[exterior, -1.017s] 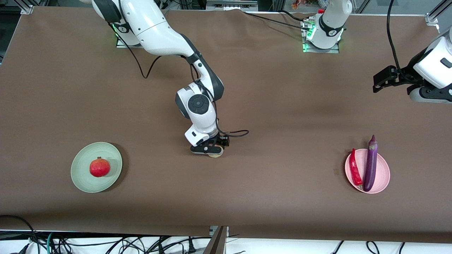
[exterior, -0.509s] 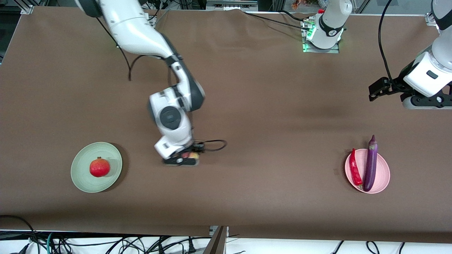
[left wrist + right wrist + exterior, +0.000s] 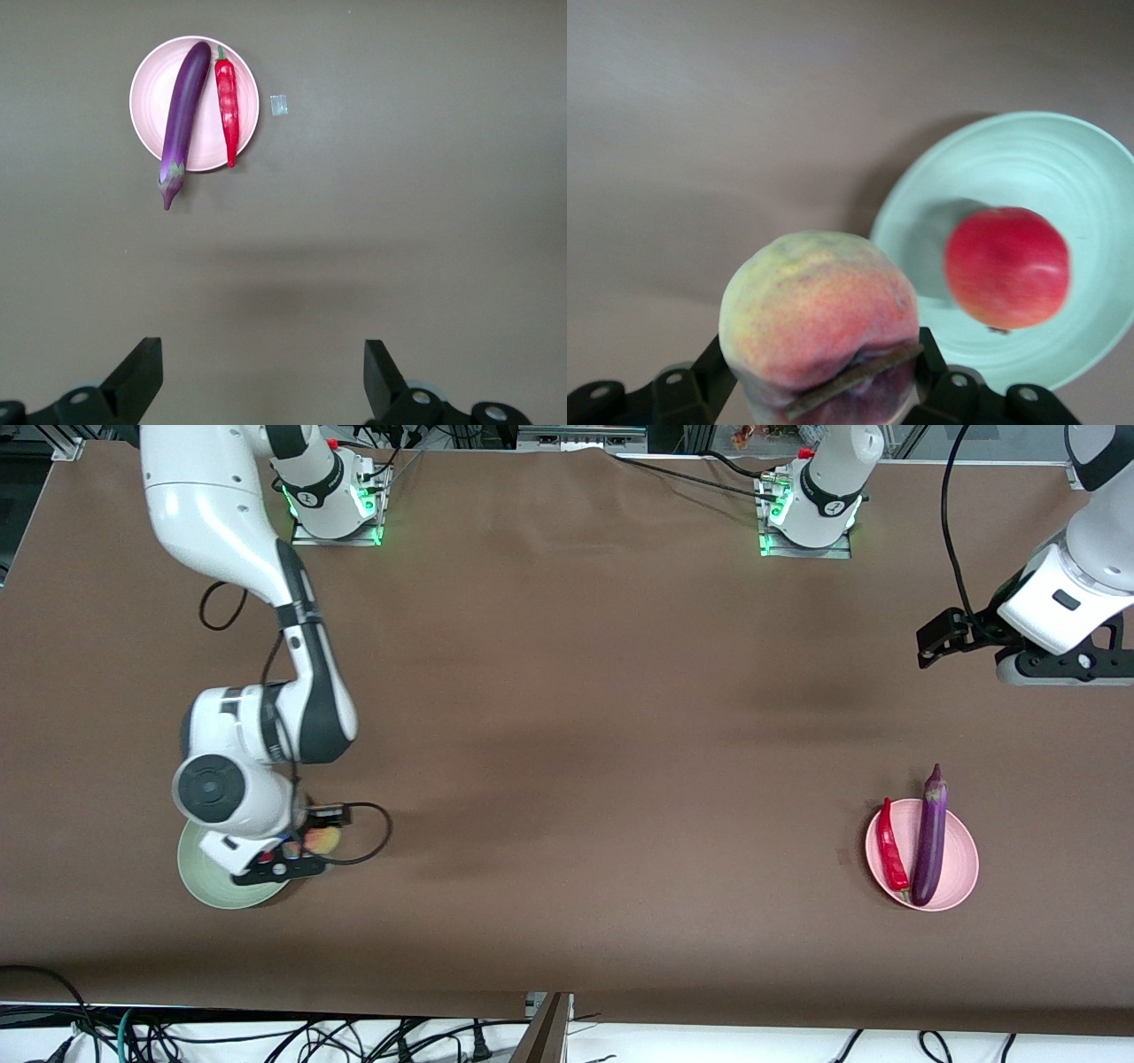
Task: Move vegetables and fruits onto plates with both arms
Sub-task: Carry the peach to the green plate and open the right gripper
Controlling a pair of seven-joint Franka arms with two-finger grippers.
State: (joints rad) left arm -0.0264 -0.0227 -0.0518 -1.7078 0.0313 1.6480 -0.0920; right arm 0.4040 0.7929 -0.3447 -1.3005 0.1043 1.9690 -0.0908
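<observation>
My right gripper (image 3: 297, 855) is shut on the orange-pink peach (image 3: 322, 839) and hangs over the rim of the pale green plate (image 3: 205, 886), at the edge toward the table's middle. In the right wrist view the peach (image 3: 819, 310) fills the right gripper (image 3: 824, 376). The red pomegranate-like fruit (image 3: 1007, 266) lies on the green plate (image 3: 1063, 150); the arm hides it in the front view. The purple eggplant (image 3: 930, 837) and red chili (image 3: 890, 846) lie side by side on the pink plate (image 3: 964, 859). My left gripper (image 3: 263, 381) is open and empty, high over bare table.
The left arm (image 3: 1054, 607) waits raised at its end of the table, farther from the front camera than the pink plate (image 3: 149, 93). A small pale tape mark (image 3: 842, 856) lies beside that plate. Cables trail from both bases along the table's back edge.
The right arm has swung with the peach from the table's middle to the green plate and now covers the pomegranate in the front view. The left arm drifted slightly.
</observation>
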